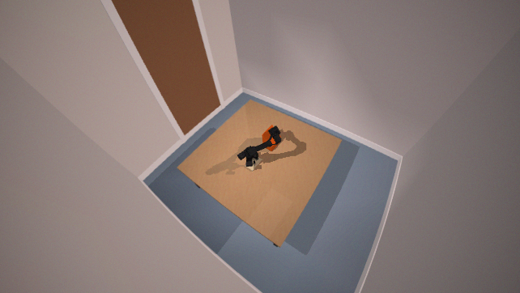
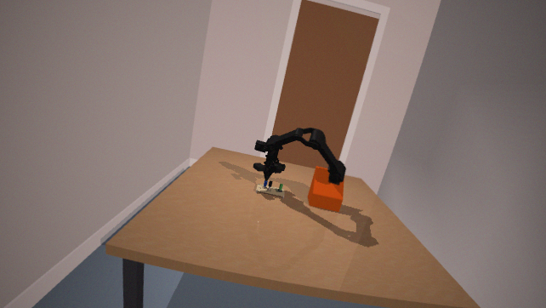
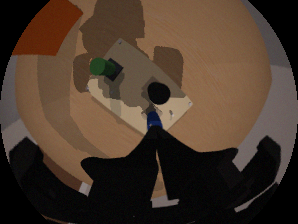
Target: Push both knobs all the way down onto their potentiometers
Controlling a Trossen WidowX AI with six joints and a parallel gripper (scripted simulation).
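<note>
The pale circuit board [image 3: 131, 61] [image 2: 276, 194] stands on the table, partly in the arm's shadow. A green knob [image 3: 101, 66] [image 2: 281, 187] stands over a dark square potentiometer [image 3: 114, 70] near one end of the board. A blue knob [image 3: 154, 120] [image 2: 265, 184] stands near the other end. A black round part [image 3: 159, 93] [image 2: 270, 184] stands between them, nearer the blue knob. My gripper [image 3: 154, 128] [image 2: 266, 180] is shut and empty, its tips at the top of the blue knob. They hide part of that knob. How far down each knob sits on its shaft cannot be told.
An orange block [image 1: 267, 138] [image 2: 325, 196] [image 3: 47, 27] stands on the wooden table [image 1: 243, 194] [image 2: 204, 238] under the arm's base, to the board's right in the exterior view. The arm arches from it over to the board.
</note>
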